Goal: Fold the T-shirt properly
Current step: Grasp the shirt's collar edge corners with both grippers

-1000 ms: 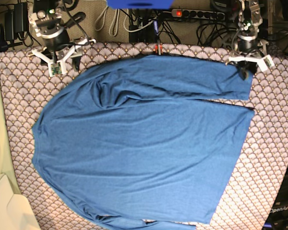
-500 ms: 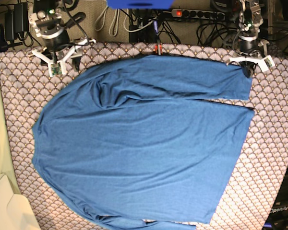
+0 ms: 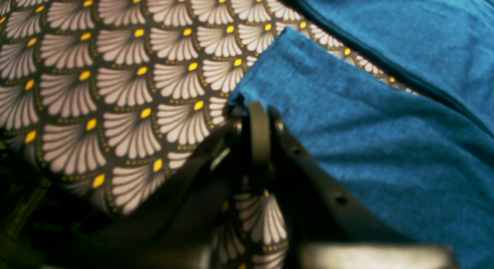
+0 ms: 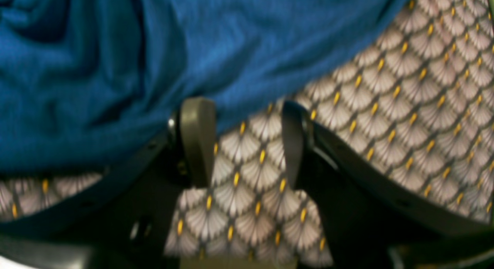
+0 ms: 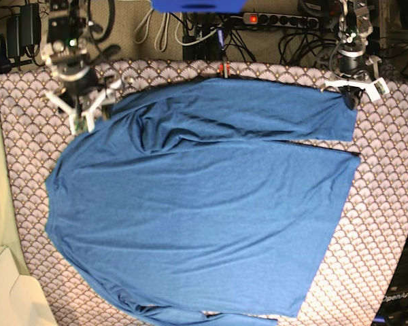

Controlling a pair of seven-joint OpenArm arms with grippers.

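Left claw (image 3: 257, 118) pinching T-shirt (image 3: 366, 145) cuff corner.

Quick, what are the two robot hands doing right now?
Left hand: closed on the T-shirt, at its sleeve corner.
Right hand: open, holding nothing.

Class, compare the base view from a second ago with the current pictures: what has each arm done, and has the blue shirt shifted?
The left gripper has closed its jaws on the sleeve-end corner of the T-shirt. The right gripper, jaws open and holding nothing, has moved down the base view toward the shirt's edge, over the patterned cloth. The shirt itself lies spread as before.
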